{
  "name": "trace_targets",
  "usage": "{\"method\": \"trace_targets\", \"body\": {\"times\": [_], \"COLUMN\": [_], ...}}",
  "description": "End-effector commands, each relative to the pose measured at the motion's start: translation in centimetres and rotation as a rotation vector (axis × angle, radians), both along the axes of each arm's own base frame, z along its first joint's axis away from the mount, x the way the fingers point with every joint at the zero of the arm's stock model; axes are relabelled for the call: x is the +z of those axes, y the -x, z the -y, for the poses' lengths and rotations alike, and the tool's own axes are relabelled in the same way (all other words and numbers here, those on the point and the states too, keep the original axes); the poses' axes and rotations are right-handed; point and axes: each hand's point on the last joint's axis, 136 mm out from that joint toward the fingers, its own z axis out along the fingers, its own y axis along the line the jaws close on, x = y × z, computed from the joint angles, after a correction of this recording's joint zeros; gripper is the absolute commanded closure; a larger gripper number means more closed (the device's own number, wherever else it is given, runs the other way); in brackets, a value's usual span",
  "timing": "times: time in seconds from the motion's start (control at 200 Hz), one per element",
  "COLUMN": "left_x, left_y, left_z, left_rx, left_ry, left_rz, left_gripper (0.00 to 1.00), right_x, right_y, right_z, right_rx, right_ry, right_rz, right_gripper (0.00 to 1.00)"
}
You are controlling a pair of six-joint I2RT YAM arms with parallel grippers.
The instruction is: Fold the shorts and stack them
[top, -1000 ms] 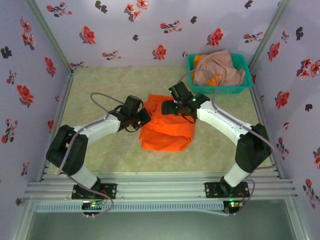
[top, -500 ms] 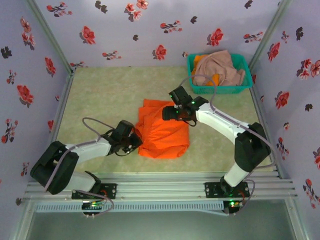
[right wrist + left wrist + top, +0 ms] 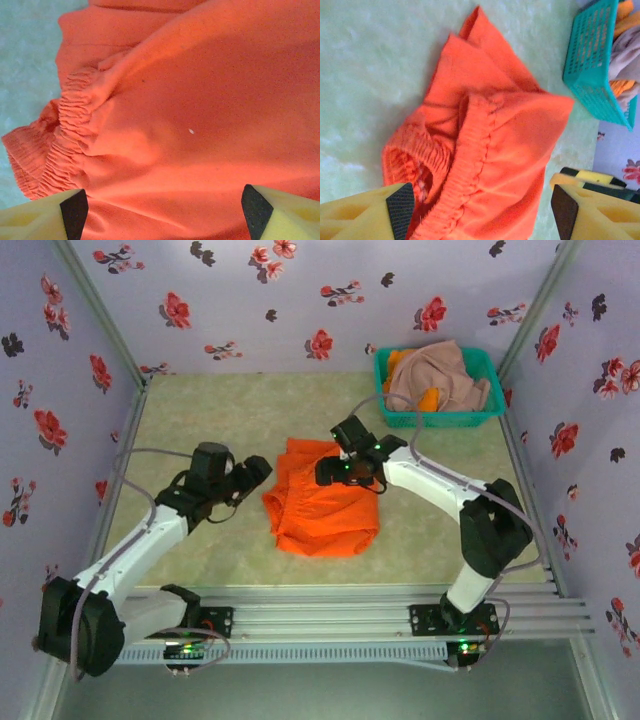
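Hovering over the rumpled orange shorts (image 3: 322,505) on the counter (image 3: 200,410) near the basket (image 3: 440,420), the right gripper (image 3: 330,472) spreads empty fingers, as does the left gripper (image 3: 258,470), farther from the basket; squaring the waistband (image 3: 470,165) first should keep the fold even.

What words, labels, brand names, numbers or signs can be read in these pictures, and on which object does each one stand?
None: no view carries readable text.
The orange shorts are plain cloth with no label or print; the small white speck on them is not a letter.
The teal basket bears no marking.
The wallpaper has a flower pattern and no writing.
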Motion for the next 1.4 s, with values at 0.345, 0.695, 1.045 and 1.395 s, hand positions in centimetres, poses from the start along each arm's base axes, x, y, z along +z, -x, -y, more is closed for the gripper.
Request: {"method": "trace_targets", "body": {"times": [0.345,0.695,1.045,1.395], "left_x": [-9.7,-11.6,-13.3,-12.9], "left_y": [-1.4,-2.3,-2.3,-2.4], "left_z": [-0.9,0.2,1.0,1.2], "left_rx": [0.002,-0.002,-0.016,-0.04], "left_ry": [-0.101,-0.056,-0.022,-0.023], "left_rz": [-0.231,-0.261,-0.295,-0.275], "left_gripper": [0.3,0.44,0.84,1.0], "right_x": [-1.4,-3.9,-2.2,-4.2], "right_y": [-3.9,-4.8,-4.2,-3.4], "right_z": [-8.0,-7.8,-6.9,-8.9], "right_rx": [0.065,0.213,0.68,0.992], "right_ry": [0.132,0.275,0.113,-0.021], "right_rz": [0.055,0.033,0.032,0.076], "right_gripper": [0.19,0.23,0.19,0.26]}}
